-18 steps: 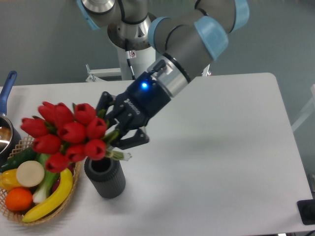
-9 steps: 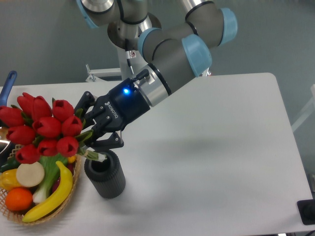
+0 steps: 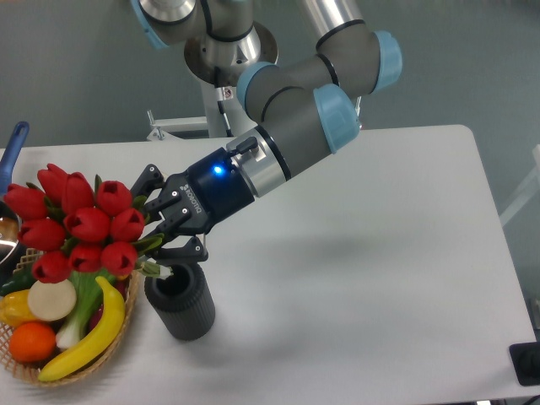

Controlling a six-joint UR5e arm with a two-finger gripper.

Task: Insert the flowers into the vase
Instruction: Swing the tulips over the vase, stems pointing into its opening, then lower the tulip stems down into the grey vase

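- From the one camera: the hand (image 3: 164, 229) was clenched on the stems of the flowers (image 3: 80, 228), holding them nearly sideways, buds out over the basket (image 3: 21, 364).
- Stem ends sat just above the vase (image 3: 180, 302) mouth on the table (image 3: 380, 253), probably to line up insertion.
- The arm reached down leftward, wrist tilted.

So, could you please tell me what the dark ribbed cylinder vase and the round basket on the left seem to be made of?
The dark grey ribbed cylinder vase looks like matte plastic or ceramic: fine vertical grooves, no shine; which one is unclear. The tan round basket appears to be woven wicker, judging by the plaited strands along its rim.
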